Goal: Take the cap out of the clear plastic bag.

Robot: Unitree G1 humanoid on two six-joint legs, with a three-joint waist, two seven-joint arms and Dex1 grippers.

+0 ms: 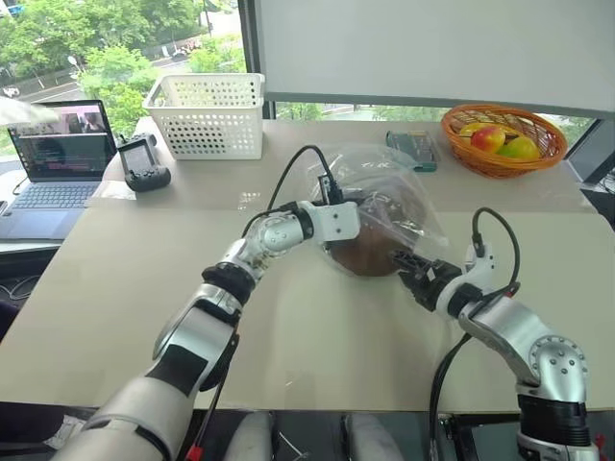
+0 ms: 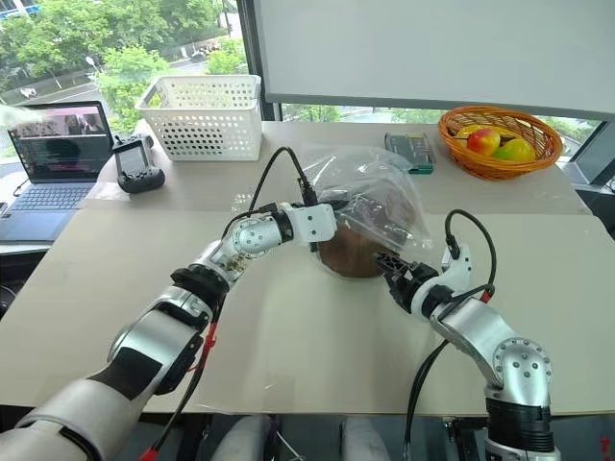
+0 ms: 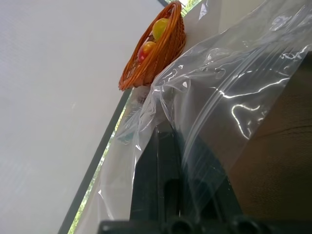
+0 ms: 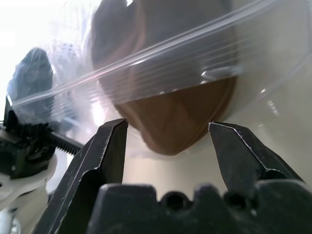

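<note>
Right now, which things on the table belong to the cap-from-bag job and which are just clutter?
Job:
cap
bag
left gripper, jaws shut on bag
right gripper, jaws open at cap

Clutter:
white basket
fruit basket
laptop
controller
green box

An office or lab by a large window (image 1: 125, 48) onto trees; an open laptop (image 1: 56, 163), handheld controller (image 1: 142, 165) and white basket (image 1: 207, 115) sit on the pale surface (image 1: 317, 327).

One cap (image 1: 363, 252), one clear plastic bag (image 1: 384, 187), one white basket (image 1: 208, 115), one wicker fruit basket (image 1: 503, 141), one laptop (image 1: 53, 163), two grippers.
</note>
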